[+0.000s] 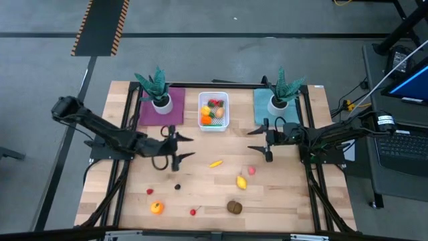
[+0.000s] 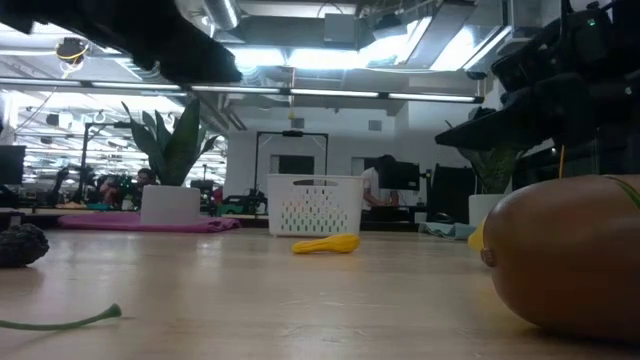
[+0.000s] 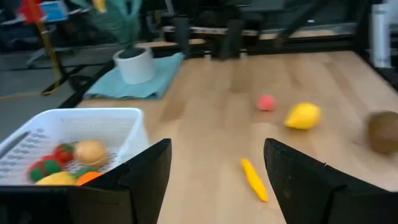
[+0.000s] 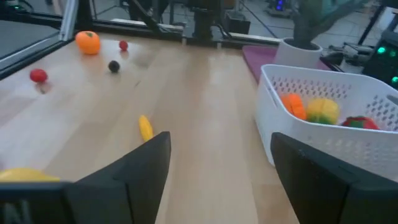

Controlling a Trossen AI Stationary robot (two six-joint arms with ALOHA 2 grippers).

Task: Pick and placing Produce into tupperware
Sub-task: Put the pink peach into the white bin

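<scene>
My left gripper (image 1: 180, 148) hangs spread, empty, over bare wood. White tupperware (image 1: 213, 111) sits between the mats, part-filled. Yellow banana (image 1: 215, 163) lies mid-table. My right gripper (image 1: 259, 140) hangs spread, empty.

You see two dark, matte-black jointed arms. Left gripper (image 1: 179, 148) and right gripper (image 1: 262, 140): flat, black, blade-like fingers (image 3: 146, 171). Black cables loop along each arm; a pale label band marks the right one.
</scene>
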